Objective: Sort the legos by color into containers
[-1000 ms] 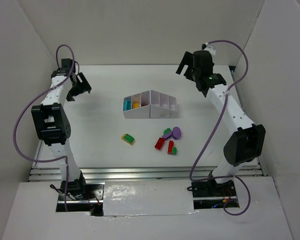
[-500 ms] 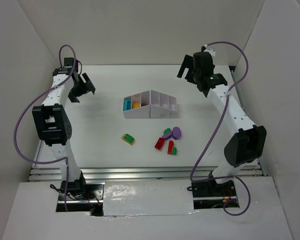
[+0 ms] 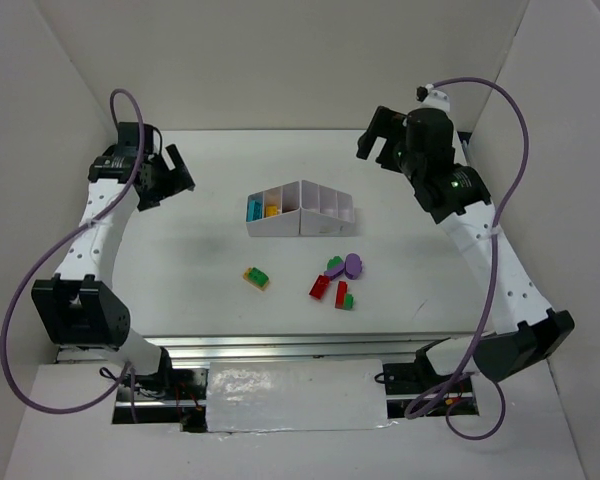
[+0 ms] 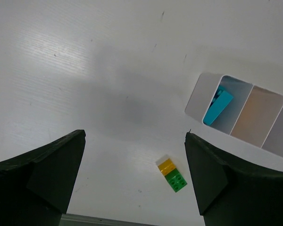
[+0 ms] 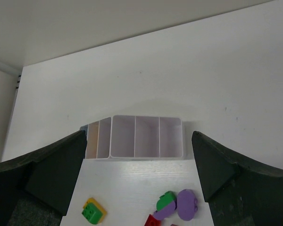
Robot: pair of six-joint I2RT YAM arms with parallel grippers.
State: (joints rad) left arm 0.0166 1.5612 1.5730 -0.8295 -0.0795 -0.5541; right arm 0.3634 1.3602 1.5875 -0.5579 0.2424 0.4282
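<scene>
The white tray (image 3: 315, 223) of containers stands mid-table; its leftmost compartment holds a light blue lego (image 3: 253, 208) and the one beside it a yellow lego (image 3: 271, 210). In front lie a green-on-yellow lego (image 3: 256, 277), a purple lego (image 3: 354, 264), a green-on-purple one (image 3: 334, 266) and two red ones (image 3: 320, 287). My left gripper (image 3: 168, 172) hovers open at the tray's left, high over the table. My right gripper (image 3: 382, 135) hovers open behind the tray's right end. In the left wrist view the open gripper (image 4: 134, 136) frames the green-yellow lego (image 4: 172, 174). In the right wrist view the open gripper (image 5: 139, 136) frames the tray (image 5: 146, 158).
White walls close in the table on the left, back and right. Purple cables loop off both arms. The arm bases stand at the near edge.
Both arms have swung their elbows outward and lower, and both grippers have risen. Jaws stay wide. No lego has moved.
</scene>
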